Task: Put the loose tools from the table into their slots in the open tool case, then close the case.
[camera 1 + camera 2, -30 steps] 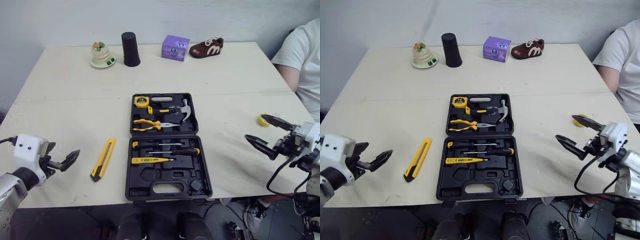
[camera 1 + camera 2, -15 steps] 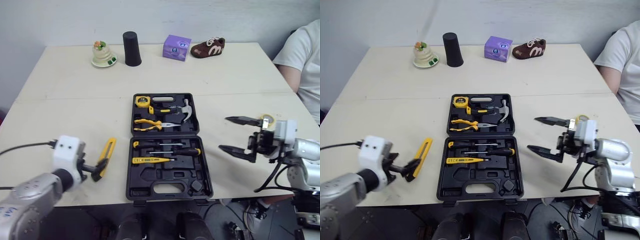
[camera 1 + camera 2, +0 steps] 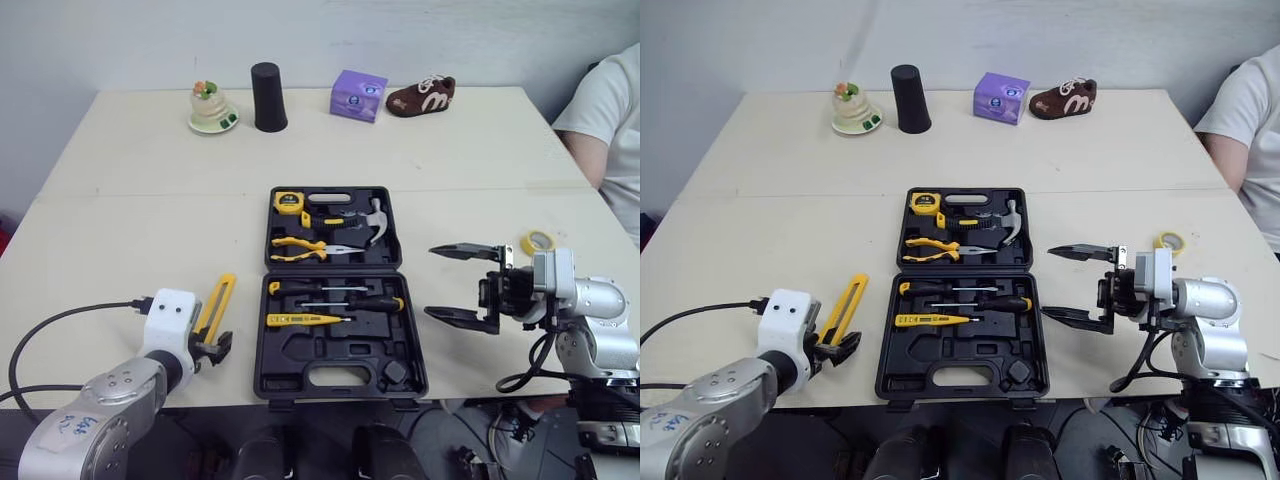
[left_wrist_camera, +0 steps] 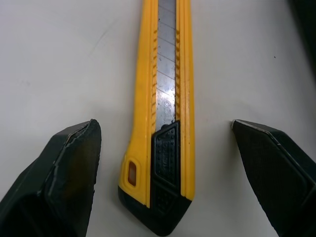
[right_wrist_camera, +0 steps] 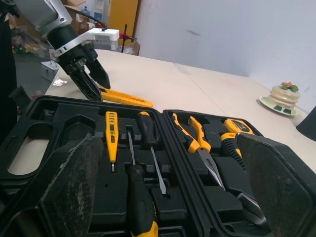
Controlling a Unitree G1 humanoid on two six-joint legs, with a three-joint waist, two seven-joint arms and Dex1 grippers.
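The black tool case (image 3: 340, 290) lies open in the middle of the table, holding a tape measure (image 3: 287, 203), a hammer (image 3: 370, 220), pliers (image 3: 300, 248) and screwdrivers (image 3: 340, 300). A yellow utility knife (image 3: 215, 308) lies on the table left of the case. My left gripper (image 3: 212, 345) is open at the knife's near end. In the left wrist view the knife (image 4: 165, 98) lies between the two spread fingers, untouched. My right gripper (image 3: 457, 283) hangs open just right of the case, facing it. A yellow tape roll (image 3: 537, 241) lies behind the right gripper.
Along the far edge stand a small dish with a figurine (image 3: 211, 108), a black cup (image 3: 267, 97), a purple box (image 3: 358, 95) and a brown shoe (image 3: 421, 96). A person (image 3: 610, 110) sits at the right side of the table.
My left gripper has come in from the left edge to straddle the knife's near end. My right gripper has swung left, from beside the tape roll to the case's right side.
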